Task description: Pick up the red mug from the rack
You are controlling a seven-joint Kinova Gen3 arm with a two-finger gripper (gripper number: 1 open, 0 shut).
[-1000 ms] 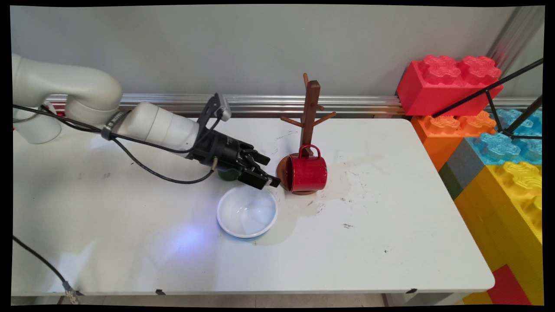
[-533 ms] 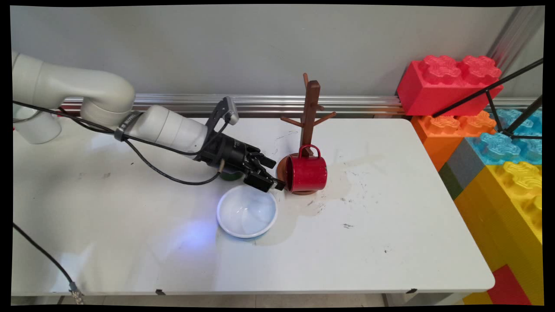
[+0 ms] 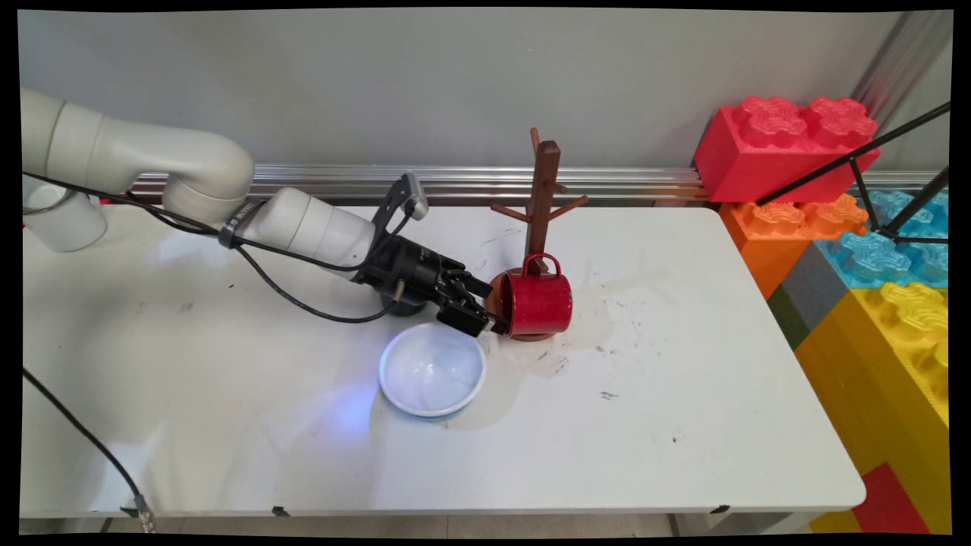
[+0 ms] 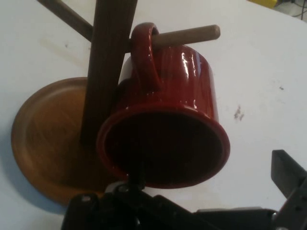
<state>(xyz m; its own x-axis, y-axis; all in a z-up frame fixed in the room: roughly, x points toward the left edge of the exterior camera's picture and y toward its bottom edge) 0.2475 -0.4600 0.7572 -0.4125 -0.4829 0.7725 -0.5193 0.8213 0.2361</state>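
Observation:
A red mug (image 3: 540,303) (image 4: 168,96) hangs by its handle (image 4: 144,52) from a low peg (image 4: 189,34) of the brown wooden mug tree (image 3: 543,189), with its mouth turned left toward the hand. My gripper (image 3: 494,309) (image 4: 211,179) is open at the mug's rim. In the hand view one finger (image 4: 136,178) reaches into the dark mouth and the other finger (image 4: 288,172) stands outside the wall to the right. The tree's round base (image 4: 45,139) lies under the mug. A white bowl (image 3: 432,370) sits just below the hand.
A dark green object (image 3: 403,307) is mostly hidden behind the wrist. Large red, orange, blue and yellow toy blocks (image 3: 789,144) are stacked past the table's right edge, with black tripod legs (image 3: 865,163) across them. A black cable (image 3: 288,303) hangs under the arm.
The arm has moved right and slightly down, bringing the open gripper from above the bowl's far rim up to the mug's mouth. Mug, tree and bowl have not moved.

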